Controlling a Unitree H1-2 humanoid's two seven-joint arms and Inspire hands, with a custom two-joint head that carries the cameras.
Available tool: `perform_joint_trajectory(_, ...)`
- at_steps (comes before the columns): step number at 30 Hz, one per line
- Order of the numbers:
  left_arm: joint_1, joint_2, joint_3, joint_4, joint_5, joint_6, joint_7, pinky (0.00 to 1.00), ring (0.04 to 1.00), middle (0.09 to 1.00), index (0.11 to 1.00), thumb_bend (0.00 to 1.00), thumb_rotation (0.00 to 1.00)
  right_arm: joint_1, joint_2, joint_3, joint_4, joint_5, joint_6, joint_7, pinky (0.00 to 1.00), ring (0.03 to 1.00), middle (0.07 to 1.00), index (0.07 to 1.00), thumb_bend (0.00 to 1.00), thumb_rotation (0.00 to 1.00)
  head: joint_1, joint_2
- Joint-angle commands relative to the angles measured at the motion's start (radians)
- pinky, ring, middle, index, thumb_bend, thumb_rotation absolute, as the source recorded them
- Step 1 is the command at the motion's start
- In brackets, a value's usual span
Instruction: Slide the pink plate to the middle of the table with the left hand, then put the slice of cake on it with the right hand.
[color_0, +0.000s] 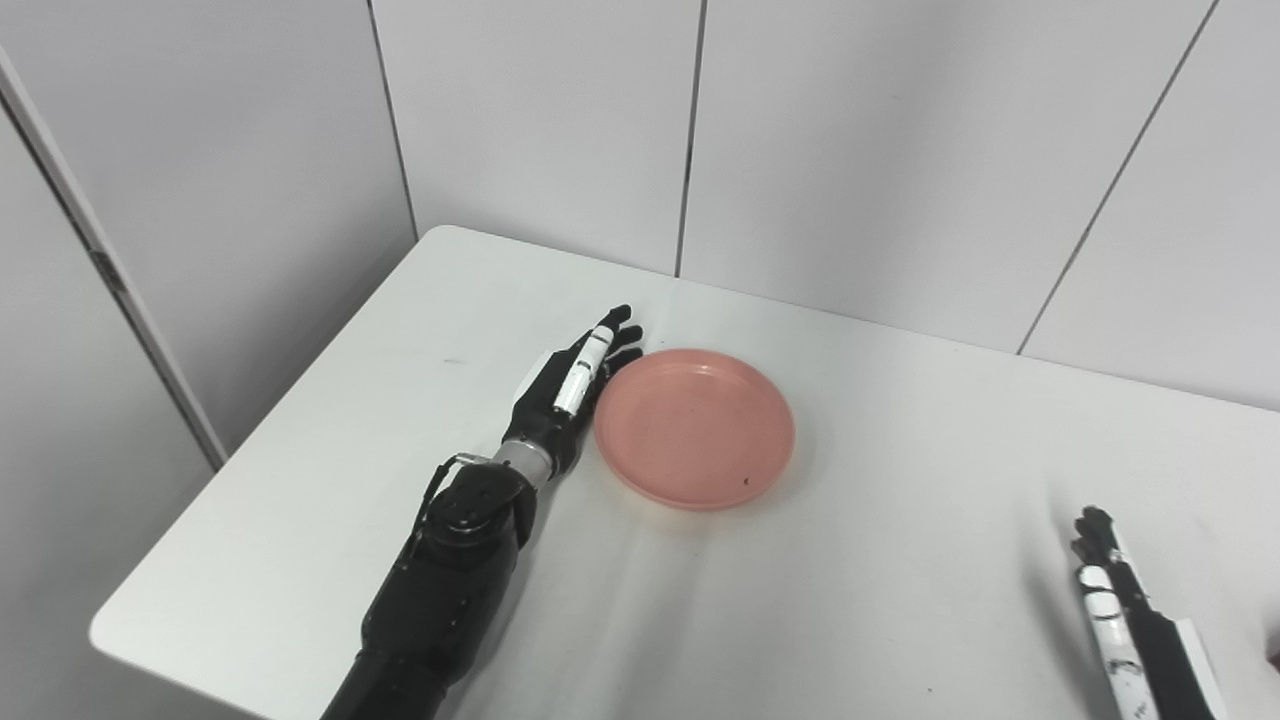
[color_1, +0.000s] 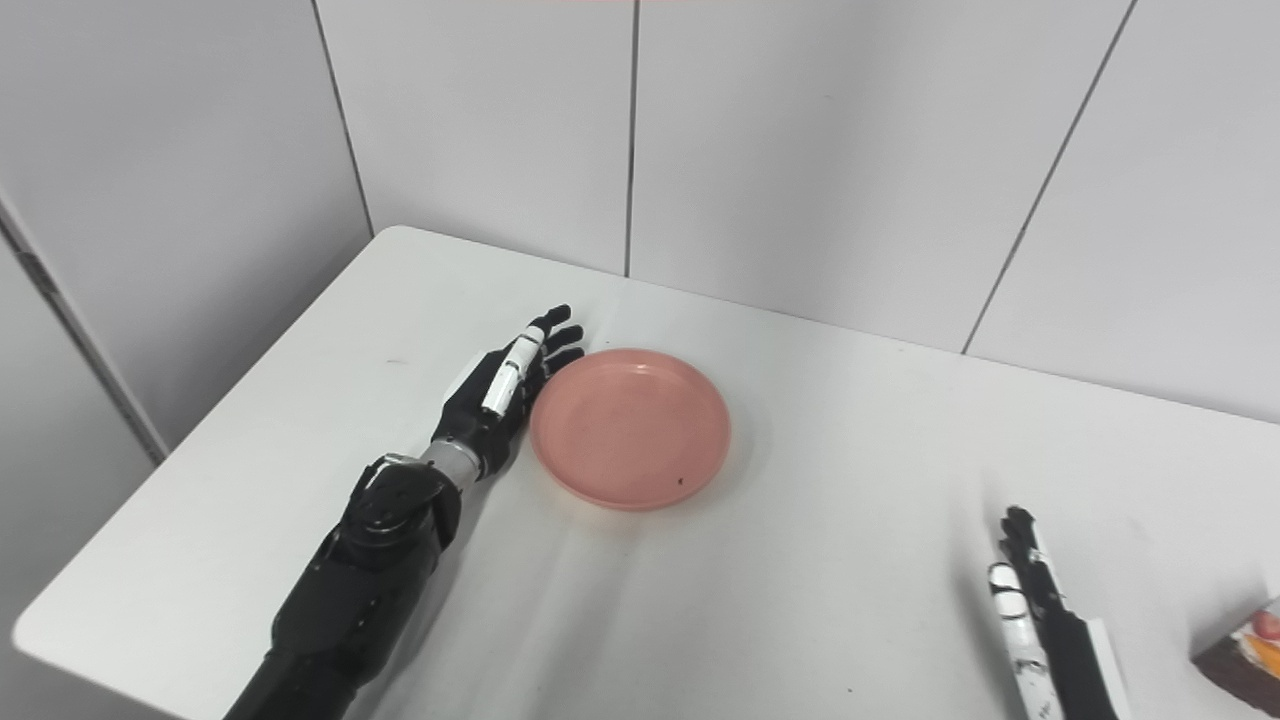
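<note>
The pink plate (color_0: 695, 427) lies flat on the white table (color_0: 900, 560), left of its middle. My left hand (color_0: 575, 385) is moving, open with fingers stretched out, its inner edge touching the plate's left rim. My right hand (color_0: 1110, 590) lies open near the table's front right, fingers straight, holding nothing. The slice of cake (color_1: 1245, 655), dark brown with a pink and orange top, shows only at the right edge of the right eye view, to the right of my right hand.
White wall panels (color_0: 820, 130) stand directly behind the table's far edge. The table's rounded left corner (color_0: 110, 630) is near my left forearm.
</note>
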Motion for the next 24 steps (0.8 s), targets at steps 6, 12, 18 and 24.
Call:
perform_joint_trajectory(6,0.040,-0.055,-0.084,-0.081,0.004,0.073,-0.082,0.88,0.902,0.916,0.902,0.36,1.00,0.003,0.028,0.027,-0.029,-0.043,-0.015,-0.019,0.95,0.951,0.948,0.953,0.28,1.00,-0.064,0.015)
perform_joint_trajectory(12,0.078,-0.065,-0.106,-0.155,-0.005,0.095,-0.119,0.88,0.903,0.912,0.894,0.37,1.00,0.002,0.049,0.042,-0.046,-0.060,0.003,-0.033,0.93,0.946,0.950,0.956,0.26,1.00,-0.130,0.028)
perform_joint_trajectory(18,0.114,-0.082,-0.126,-0.229,-0.025,0.118,-0.158,0.89,0.917,0.934,0.924,0.36,1.00,0.000,0.072,0.051,-0.067,-0.087,0.038,-0.047,0.91,0.933,0.941,0.950,0.19,1.00,-0.183,0.041)
perform_joint_trajectory(24,0.148,-0.100,-0.136,-0.285,-0.036,0.161,-0.174,0.92,0.933,0.952,0.936,0.37,1.00,0.002,0.085,0.056,-0.085,-0.099,0.070,-0.050,0.91,0.937,0.944,0.950,0.21,1.00,-0.208,0.047)
